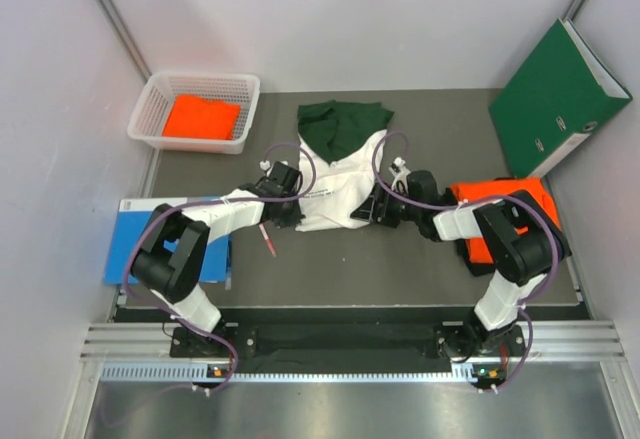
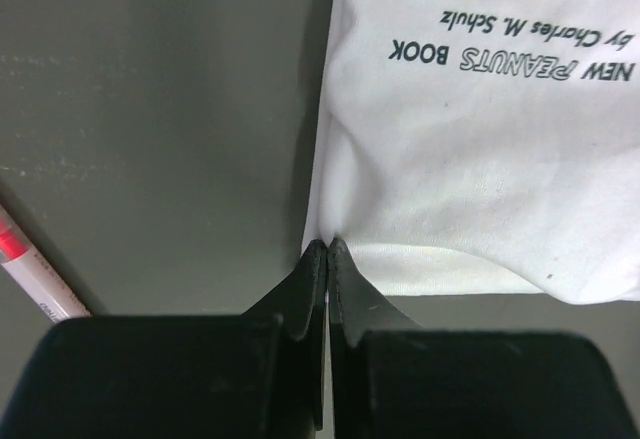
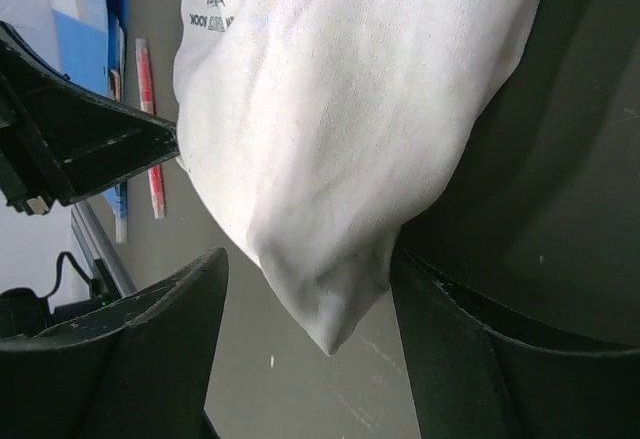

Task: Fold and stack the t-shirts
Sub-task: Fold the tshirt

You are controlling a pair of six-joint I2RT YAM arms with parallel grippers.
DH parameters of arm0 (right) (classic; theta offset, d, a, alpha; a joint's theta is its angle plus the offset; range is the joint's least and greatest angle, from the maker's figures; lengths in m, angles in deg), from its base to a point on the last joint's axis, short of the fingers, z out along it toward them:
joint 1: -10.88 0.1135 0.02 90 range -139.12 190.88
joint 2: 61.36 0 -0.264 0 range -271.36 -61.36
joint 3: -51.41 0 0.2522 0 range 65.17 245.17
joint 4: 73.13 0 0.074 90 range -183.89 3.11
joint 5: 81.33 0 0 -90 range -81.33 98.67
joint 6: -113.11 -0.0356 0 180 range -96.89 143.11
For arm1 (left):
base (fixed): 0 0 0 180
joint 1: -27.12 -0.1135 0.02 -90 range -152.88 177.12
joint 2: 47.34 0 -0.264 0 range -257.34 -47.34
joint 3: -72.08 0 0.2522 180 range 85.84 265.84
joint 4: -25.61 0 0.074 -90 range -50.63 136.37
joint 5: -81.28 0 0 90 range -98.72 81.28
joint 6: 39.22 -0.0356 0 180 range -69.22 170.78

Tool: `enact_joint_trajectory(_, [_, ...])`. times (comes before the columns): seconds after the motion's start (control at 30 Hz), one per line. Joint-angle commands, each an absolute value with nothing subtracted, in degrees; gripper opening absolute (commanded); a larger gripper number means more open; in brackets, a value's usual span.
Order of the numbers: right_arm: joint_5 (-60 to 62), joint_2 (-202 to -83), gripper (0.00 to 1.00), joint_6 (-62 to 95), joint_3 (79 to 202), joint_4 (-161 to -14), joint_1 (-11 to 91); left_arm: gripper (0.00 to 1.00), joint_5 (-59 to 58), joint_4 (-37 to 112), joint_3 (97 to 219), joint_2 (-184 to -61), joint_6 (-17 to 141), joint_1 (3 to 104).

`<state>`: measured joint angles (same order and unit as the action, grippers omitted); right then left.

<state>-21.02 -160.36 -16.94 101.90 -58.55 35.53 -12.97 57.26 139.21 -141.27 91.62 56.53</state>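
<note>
The left hand [image 2: 327, 257] is pressing its two fingers tight together right at the bottom left corner of the white t-shirt [image 1: 335, 184]. The tips are touching the cloth edge, but I cannot tell if any cloth is caught between them. The right hand [image 3: 308, 259] is holding its fingers wide apart, and a hanging corner of the same white t-shirt is sitting in the gap between them.

The white t-shirt is lying in the middle of the dark tabletop [image 1: 400, 269], between the two hands. Its dark green sleeves [image 1: 345, 124] are bunching up at the top end, toward the top of the frame. Dark letters are showing on the white cloth near the left hand.

A white basket [image 1: 150, 109] is sitting in the upper left of the frame. A folded orange t-shirt [image 1: 200, 117] is lying inside it, filling most of the bottom.

Another orange t-shirt [image 1: 520, 194] is lying at the right of the frame, partly under the right arm, with some black cloth [image 1: 466, 254] peeking out at its lower left edge. A green binder [image 1: 555, 99] is leaning in the upper right corner. A blue book [image 1: 135, 234] is lying flat at the left, and a red pen [image 1: 268, 240] is lying on the tabletop just beside the left arm.
</note>
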Motion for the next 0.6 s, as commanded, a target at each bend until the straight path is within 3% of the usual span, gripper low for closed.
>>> enact_joint_trajectory(0.0, [-18.49, -162.34, 0.67, -13.89, 99.10, -67.46, 37.07, 0.00, -12.41, 55.02, 138.14, -142.79, 92.44, 56.65])
enact_joint_trajectory(0.07, [-18.57, -162.87, 0.65, -13.80, 99.01, -66.59, 37.33, 0.00, -12.32, 54.67, 137.96, -143.23, 92.44, 56.65])
enact_joint_trajectory(0.2, [-18.05, -163.49, 0.24, -13.46, 98.83, -67.45, 37.95, 0.00, -12.32, 54.31, 137.70, -143.84, 92.53, 56.65])
enact_joint_trajectory(0.27, [-15.61, -162.79, 0.14, -12.05, 98.75, -71.39, 37.95, 0.00, -13.02, 54.84, 137.61, -143.84, 92.44, 56.65])
enact_joint_trajectory(0.57, [-13.13, -160.23, 0.11, -9.50, 97.61, -72.92, 37.95, 0.00, -11.53, 53.70, 136.73, -143.58, 92.71, 56.56])
